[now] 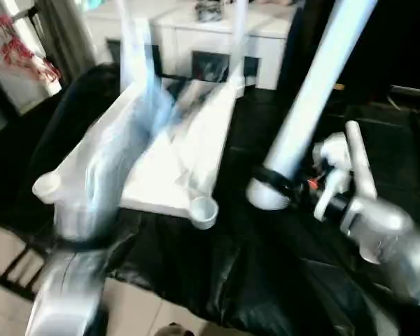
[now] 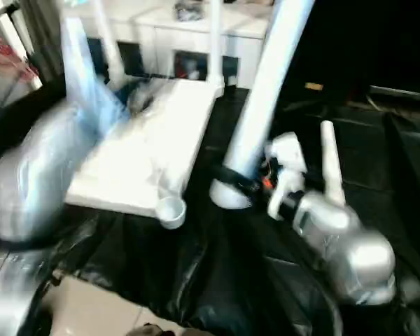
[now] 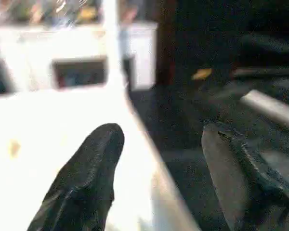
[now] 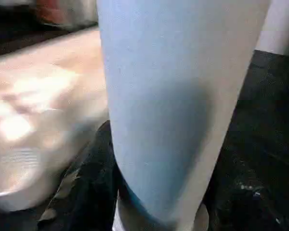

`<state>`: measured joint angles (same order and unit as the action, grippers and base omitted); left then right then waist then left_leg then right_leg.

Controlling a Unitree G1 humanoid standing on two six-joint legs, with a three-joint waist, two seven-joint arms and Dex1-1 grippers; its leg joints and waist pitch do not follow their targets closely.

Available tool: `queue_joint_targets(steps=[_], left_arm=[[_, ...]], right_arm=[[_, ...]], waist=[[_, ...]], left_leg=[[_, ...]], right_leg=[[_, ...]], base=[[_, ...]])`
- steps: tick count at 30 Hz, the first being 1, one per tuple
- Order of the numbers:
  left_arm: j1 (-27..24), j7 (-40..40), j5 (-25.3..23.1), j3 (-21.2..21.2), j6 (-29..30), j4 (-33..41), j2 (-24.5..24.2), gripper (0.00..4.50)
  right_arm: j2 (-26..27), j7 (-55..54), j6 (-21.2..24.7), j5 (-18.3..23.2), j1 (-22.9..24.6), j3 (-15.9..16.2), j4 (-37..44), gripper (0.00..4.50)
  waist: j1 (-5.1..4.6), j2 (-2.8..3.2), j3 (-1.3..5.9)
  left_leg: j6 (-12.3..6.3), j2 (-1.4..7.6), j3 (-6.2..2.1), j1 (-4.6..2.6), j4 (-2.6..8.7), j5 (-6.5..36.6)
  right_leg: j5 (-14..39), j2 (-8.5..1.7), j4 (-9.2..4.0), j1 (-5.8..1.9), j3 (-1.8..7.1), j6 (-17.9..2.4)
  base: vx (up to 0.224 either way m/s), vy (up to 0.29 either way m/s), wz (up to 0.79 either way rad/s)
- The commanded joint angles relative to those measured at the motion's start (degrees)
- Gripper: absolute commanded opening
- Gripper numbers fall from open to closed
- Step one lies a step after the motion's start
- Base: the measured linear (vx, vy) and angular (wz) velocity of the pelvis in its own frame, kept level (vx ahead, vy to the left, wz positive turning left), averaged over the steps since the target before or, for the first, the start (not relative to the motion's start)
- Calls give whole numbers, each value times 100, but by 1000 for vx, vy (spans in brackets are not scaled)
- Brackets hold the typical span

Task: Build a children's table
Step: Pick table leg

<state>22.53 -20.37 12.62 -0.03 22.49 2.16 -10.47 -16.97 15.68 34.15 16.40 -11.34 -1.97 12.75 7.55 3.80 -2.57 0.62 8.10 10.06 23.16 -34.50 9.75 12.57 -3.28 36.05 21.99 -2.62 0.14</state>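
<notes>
The right hand grips a leg near its flared end, lower right of frame, probably to seat it in the tabletop's corner socket, while the left hand hovers wide open.

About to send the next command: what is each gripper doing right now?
Left gripper: open, fingers apart over the table top, holding nothing.
Right gripper: closed around a white table leg near its flared end.

Head eyes look down — wrists close in — all sharing the tabletop.
</notes>
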Motion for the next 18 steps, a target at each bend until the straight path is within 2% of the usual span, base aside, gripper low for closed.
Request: queue_joint_targets(steps=[1,2,3,5,7,8,9,10,11,12,13,14,15,16,17,18], left_arm=[[-137,446,-345,-7,-530,89,81,305],[-432,809,-528,63,-841,27,258,305],[-432,809,-528,63,-841,27,258,305],[-650,1261,-807,-26,-996,-104,285,305],[-759,1333,-907,-65,-1158,-198,286,305],[-781,1342,-880,-22,-1114,-218,324,305],[-784,1349,-907,9,-1162,-258,317,305],[-784,1349,-907,9,-1162,-258,317,305],[-777,1337,-1032,5,-1274,-323,259,305],[-768,1331,-1058,14,-1313,-346,236,305],[-770,1336,-1068,17,-1334,-356,238,305],[-765,1341,-1083,47,-1405,-392,233,305],[-753,1368,-1101,55,-1452,-425,210,305],[-742,1427,-1116,75,-1462,-425,204,305],[-729,1508,-1139,97,-1487,-430,199,305],[-715,1503,-1121,107,-1486,-427,191,305]], right_arm=[[64,-650,-393,-450,109,-38,-83,193],[119,-988,-719,-771,346,-13,-187,193],[119,-988,-719,-771,346,-13,-187,193],[405,-1283,-1038,-849,629,-114,-253,193],[565,-1339,-1102,-872,747,-49,-282,193],[578,-1352,-1121,-929,768,3,-289,193],[621,-1265,-1113,-870,793,30,-261,193],[621,-1265,-1113,-870,793,30,-261,193],[688,-1229,-1153,-871,821,59,-232,193],[707,-1245,-1179,-876,822,50,-243,193],[710,-1265,-1203,-886,824,54,-254,193],[737,-1342,-1285,-894,822,42,-311,193],[768,-1374,-1373,-898,819,16,-376,193],[799,-1389,-1390,-894,815,-6,-398,193],[841,-1409,-1418,-896,812,-32,-427,193],[873,-1441,-1463,-901,804,-63,-454,193]], waist=[[-41,-67,346],[-32,-38,332],[-32,-38,332],[-36,-47,333],[-69,-58,323],[-79,-77,332],[-28,-74,331],[1,-115,327],[45,-117,322],[60,-80,330],[19,-115,309],[25,-53,323],[-6,-18,336],[-205,155,392],[-361,80,262],[-431,179,294]], left_leg=[[265,482,-249,-181,434,1406],[311,508,-248,-200,449,1597],[311,508,-248,-200,449,1597],[274,489,-253,-202,466,1738],[161,459,-256,-154,474,1760],[-61,410,-215,-101,419,1634],[-394,384,-225,-34,239,1325],[-573,376,-253,16,85,1126],[-783,429,-420,217,-259,738],[-735,448,-571,352,-449,621],[-750,385,-616,449,-516,645],[-773,331,-668,409,-384,493],[-1052,226,-598,272,-82,305],[-896,322,-288,-391,128,715],[-664,287,-208,-549,273,1884],[-164,472,-48,-626,574,2932]], right_leg=[[1367,-536,-550,-153,286,-697],[1429,-542,-576,-129,303,-676],[1429,-542,-576,-129,303,-676],[1376,-527,-570,-124,310,-605],[1394,-558,-587,-142,320,-557],[1455,-701,-610,-197,388,-643],[1601,-990,-720,-260,546,-758],[1712,-1189,-799,-307,668,-784],[2048,-1614,-880,-414,880,-808],[2363,-1738,-890,-442,946,-821],[2395,-1698,-878,-476,953,-851],[2400,-1476,-845,-436,746,-986],[2245,-1062,-791,-340,488,-1000],[2262,-408,-645,139,441,-734],[2360,-166,-585,311,249,-530],[1718,27,-124,396,-5,-311]], base=[[0,0,0],[0,0,0],[0,0,0],[0,0,0],[0,0,0],[0,0,0],[0,0,0],[0,0,0],[5,89,-13],[5,89,-13],[13,152,-22],[6,215,-14],[6,215,-14],[-29,258,-2],[-28,268,-22],[-28,268,-22]])
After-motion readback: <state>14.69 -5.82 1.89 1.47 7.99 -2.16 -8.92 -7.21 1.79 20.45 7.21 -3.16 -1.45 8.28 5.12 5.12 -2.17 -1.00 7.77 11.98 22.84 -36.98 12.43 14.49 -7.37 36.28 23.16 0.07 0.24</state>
